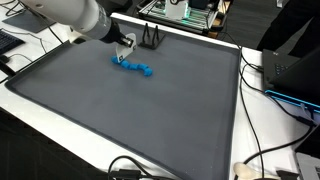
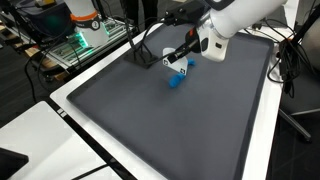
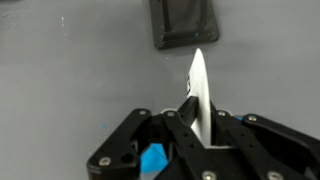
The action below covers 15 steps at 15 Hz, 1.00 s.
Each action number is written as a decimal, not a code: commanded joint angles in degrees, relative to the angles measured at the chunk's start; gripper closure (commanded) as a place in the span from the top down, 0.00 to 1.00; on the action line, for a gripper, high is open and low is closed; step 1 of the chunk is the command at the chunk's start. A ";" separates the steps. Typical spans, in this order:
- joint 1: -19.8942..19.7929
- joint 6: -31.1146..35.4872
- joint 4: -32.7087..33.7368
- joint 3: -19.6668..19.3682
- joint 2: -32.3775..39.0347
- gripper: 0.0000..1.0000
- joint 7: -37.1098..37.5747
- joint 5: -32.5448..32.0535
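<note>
Jaws are nearly closed on a thin white strip [image 3: 197,90], with a blue toy [image 1: 134,67] lying just below them on the tabletop [image 1: 150,120]; a firm grip and slow, steady movement are advised.

Looks like a robotics lab or an engineering workroom rather than a home. Shown first by a white robot arm [image 2: 235,18] reaching over a broad white desk [image 1: 262,125], covered almost edge to edge with a dark grey mat [image 1: 130,115]. Ringed with loose black cables [image 1: 258,85] trailing over the desk's rim in both exterior views. Backed by a wire rack [image 2: 45,62] carrying the green-lit white base of another robot arm. Flanked in an exterior view by a dark computer [image 1: 292,85] with a blue glow along its edge.
</note>
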 commanded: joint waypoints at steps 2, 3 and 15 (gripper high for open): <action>-1.69 2.97 -8.14 0.39 -6.01 0.02 3.89 6.18; -1.94 3.72 -9.56 0.32 -7.02 0.02 4.61 7.59; -4.73 16.78 -36.20 -2.71 -23.79 0.02 16.67 25.72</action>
